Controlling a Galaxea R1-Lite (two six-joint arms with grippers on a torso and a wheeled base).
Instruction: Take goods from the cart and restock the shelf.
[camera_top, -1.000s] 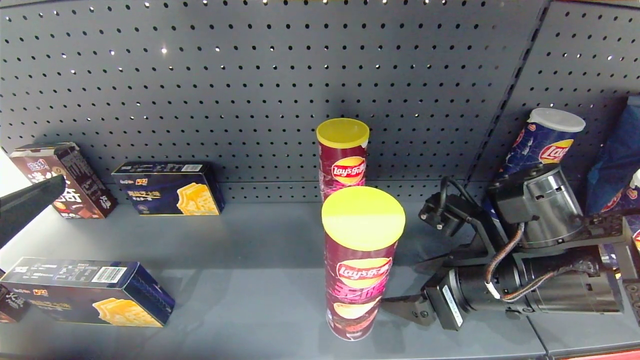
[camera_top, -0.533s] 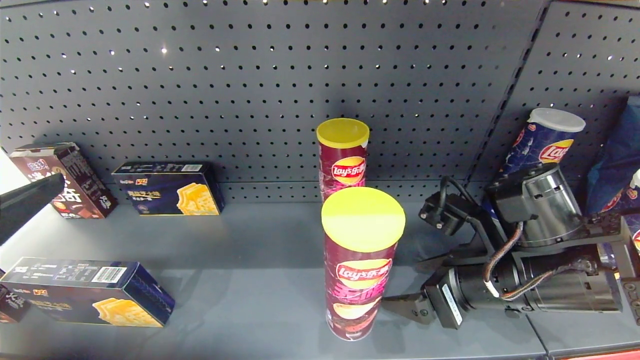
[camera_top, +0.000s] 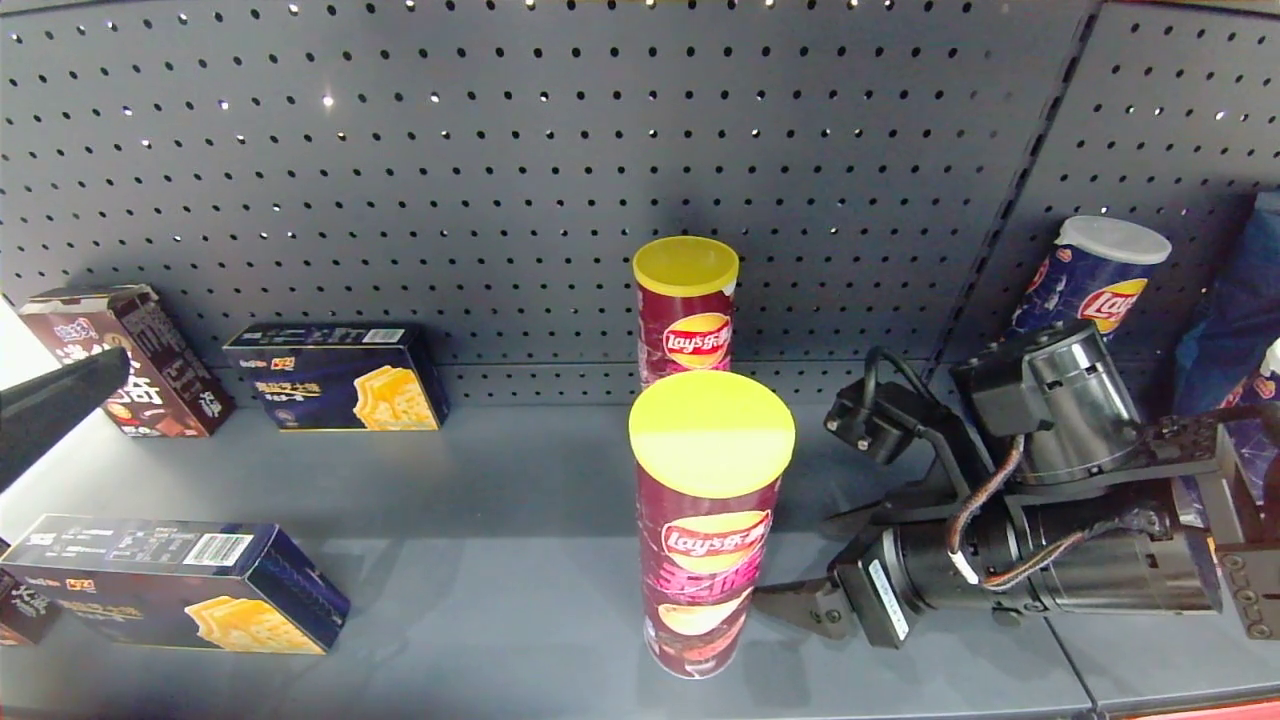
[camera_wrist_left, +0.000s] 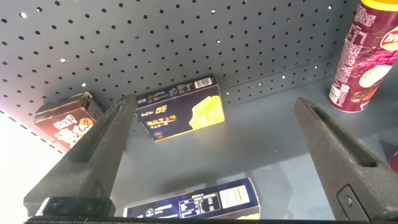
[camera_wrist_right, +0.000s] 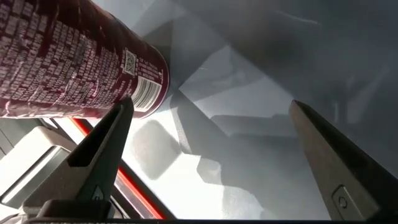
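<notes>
Shelf (camera_top: 500, 500) holds two maroon cans (camera_top: 708, 530) and two blue boxes (camera_top: 335, 378)

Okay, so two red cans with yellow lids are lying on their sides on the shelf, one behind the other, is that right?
Not quite: they are not lying down. The front can and back can, red with yellow lids, stand upright on the shelf, one behind the other. The head view shows it.
</notes>
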